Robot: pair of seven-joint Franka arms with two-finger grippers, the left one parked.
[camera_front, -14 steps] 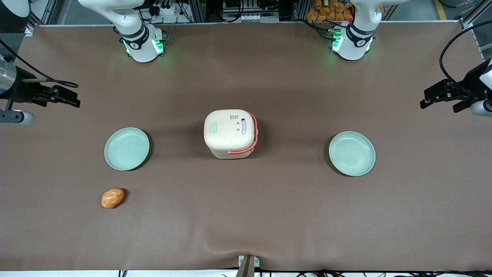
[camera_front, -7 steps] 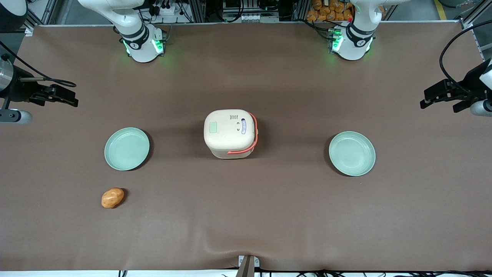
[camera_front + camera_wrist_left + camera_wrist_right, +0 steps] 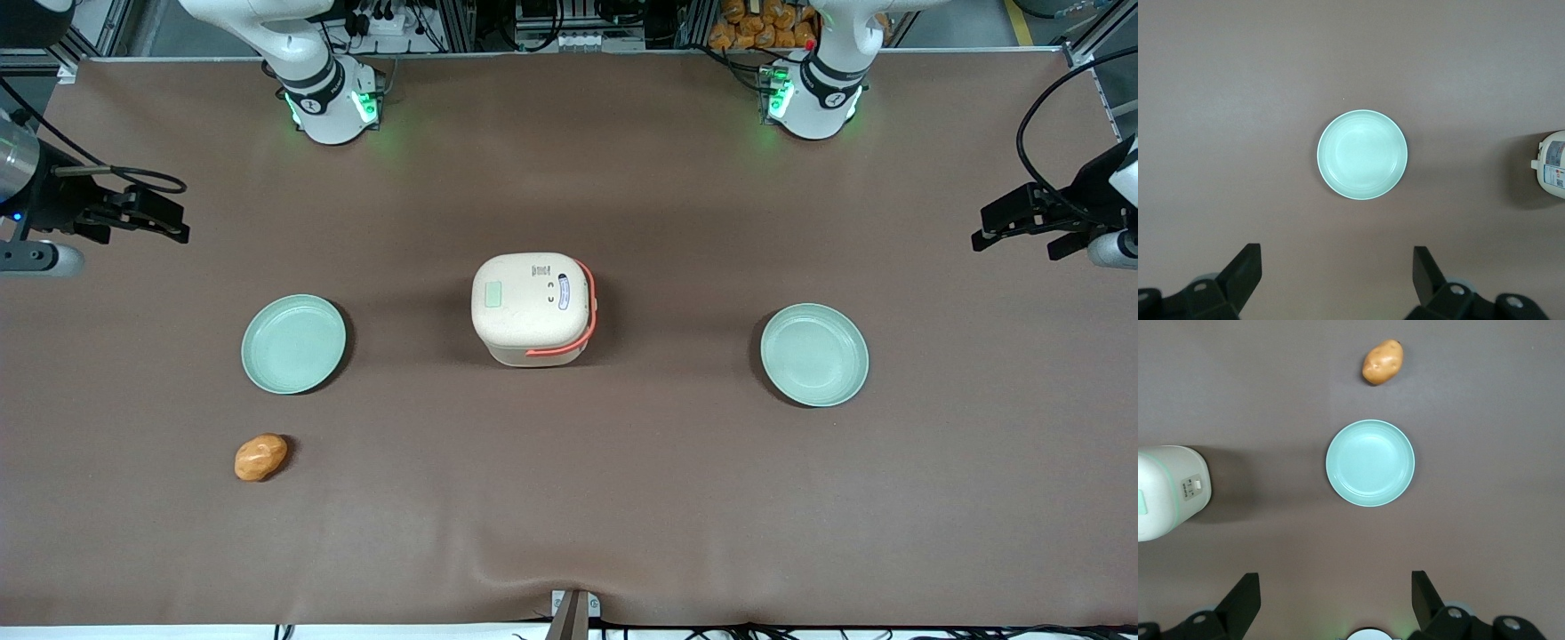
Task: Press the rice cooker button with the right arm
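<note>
the right arm [image 3: 302, 62] stands on its white base at the upper left of the front frame, with green lights on the base. its wrist comes in from the left edge of that frame, silver and black, with a cable looping over it. the gripper [image 3: 164, 224] is held high in the air at the left edge, pointing toward the middle of the frame. its two black fingers [image 3: 1245, 597] are spread wide apart and hold nothing.
</note>
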